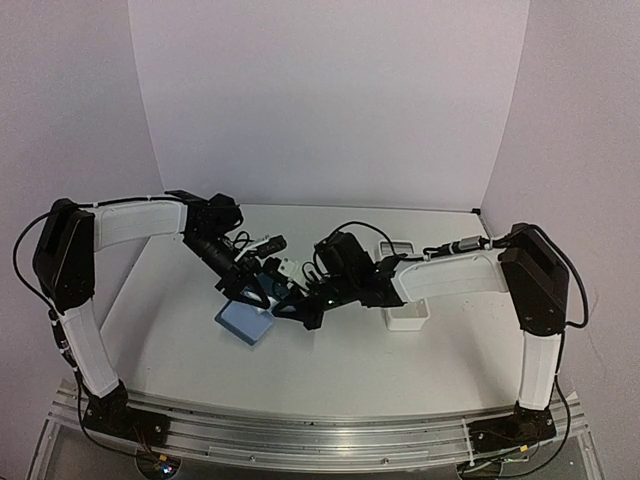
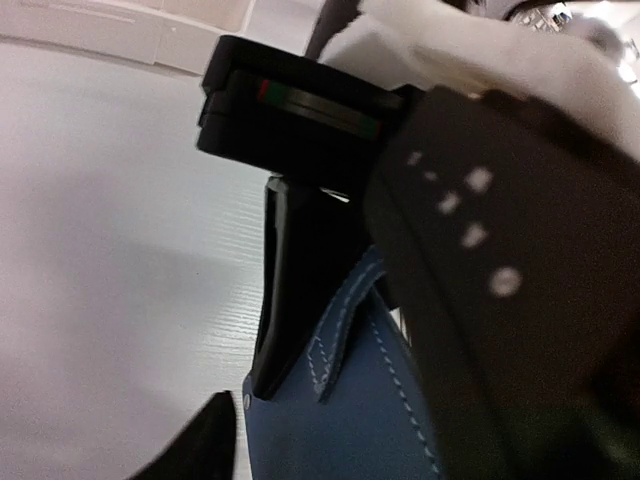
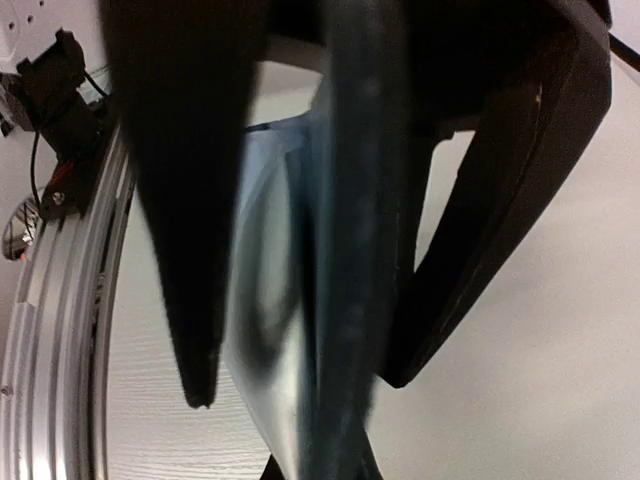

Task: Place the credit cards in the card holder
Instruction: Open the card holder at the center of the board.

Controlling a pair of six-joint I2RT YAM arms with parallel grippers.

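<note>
Holder (image 1: 243, 323) is held up off the table (image 1: 400, 370), right under the left gripper (image 1: 252, 296). The right gripper (image 1: 292, 310) is closed on it, coming in from its own right. Both arms are on it, and the right is the one gripping it. In the left wrist view the stitched pocket edge (image 2: 345, 330) runs up to a black finger (image 2: 285, 300) standing at the mouth. I'd take your insertion line along that finger, down into the blue. The right gripper is pressed together. Its view is smeared, with a pale blue sheet (image 3: 265, 300) at the fingers: the holder. Of the left gripper both fingers show, spread about halfway. No card clearly visible.
</note>
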